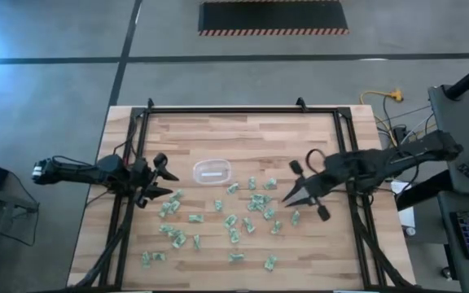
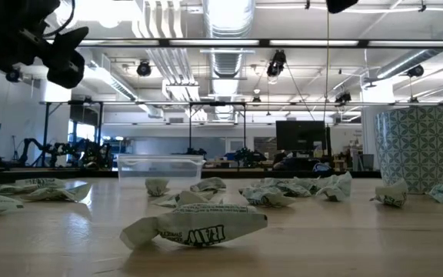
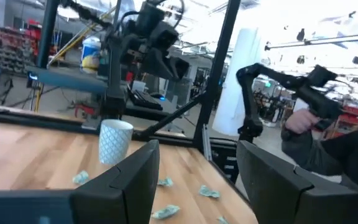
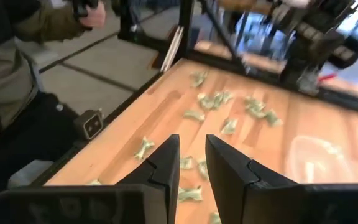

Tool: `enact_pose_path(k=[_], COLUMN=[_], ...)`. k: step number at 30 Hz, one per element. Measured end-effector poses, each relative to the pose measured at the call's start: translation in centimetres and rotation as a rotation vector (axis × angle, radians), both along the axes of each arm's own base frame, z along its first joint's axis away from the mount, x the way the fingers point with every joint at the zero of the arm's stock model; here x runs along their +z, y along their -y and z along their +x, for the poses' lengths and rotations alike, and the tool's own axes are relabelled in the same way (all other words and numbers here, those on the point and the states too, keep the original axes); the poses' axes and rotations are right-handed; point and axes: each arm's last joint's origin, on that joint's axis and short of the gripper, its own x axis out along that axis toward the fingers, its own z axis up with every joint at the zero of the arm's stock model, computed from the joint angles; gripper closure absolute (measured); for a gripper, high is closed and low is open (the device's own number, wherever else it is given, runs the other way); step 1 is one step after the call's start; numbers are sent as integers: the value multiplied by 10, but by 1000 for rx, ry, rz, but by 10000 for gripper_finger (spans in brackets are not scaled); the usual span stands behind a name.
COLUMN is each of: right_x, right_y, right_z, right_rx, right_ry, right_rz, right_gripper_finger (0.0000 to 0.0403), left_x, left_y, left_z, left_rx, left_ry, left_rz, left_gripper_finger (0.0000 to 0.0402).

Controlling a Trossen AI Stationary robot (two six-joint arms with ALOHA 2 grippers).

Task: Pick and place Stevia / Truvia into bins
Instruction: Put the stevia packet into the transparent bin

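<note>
Packets (image 1: 233, 220) scattered on tabletop (image 1: 218, 130) | right tool (image 1: 304, 189) nearly closed over right cluster, empty | left tool (image 1: 159, 181) spread, idle | risk: pinching two overlapped packets, dropping short of tub (image 1: 212, 172)

A butcher-block wooden table (image 1: 243, 134) with a black metal frame along its edges carries everything here. Near its middle sits a shallow clear rounded-rectangular tub (image 1: 212, 172) (something small and white lies inside it), and green-and-white sweetener packets (image 1: 236, 218) are scattered loosely across the half of the top on the near side of the tub, some touching, others well apart. From table height a patterned paper cup (image 2: 414, 148) stands upright on the wood among a few crumpled packets.
</note>
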Motion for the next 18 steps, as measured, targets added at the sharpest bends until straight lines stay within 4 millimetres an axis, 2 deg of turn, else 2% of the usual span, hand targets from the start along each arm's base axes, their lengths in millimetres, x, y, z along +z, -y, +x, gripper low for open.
enact_pose_path(k=[3,8,12,16,18], right_x=[-5,-25,-44,-59,-63], right_y=[-10,-25,-28,-25,-25], right_z=[19,54,77,90,95], right_rx=[8,-94,-258,-455,-501], right_ry=[-45,-134,-242,-389,-447], right_rz=[-10,-113,-256,-426,-468], right_gripper_finger=[335,335,335,335,335], left_x=[-3,-7,-9,-14,-14], left_y=[0,0,1,1,1], left_z=[2,6,9,12,14], left_rx=[-6,0,0,1,18], left_ry=[-34,-82,-106,-189,-238], left_rz=[5,8,10,24,37], left_gripper_finger=[202,202,202,202,203])
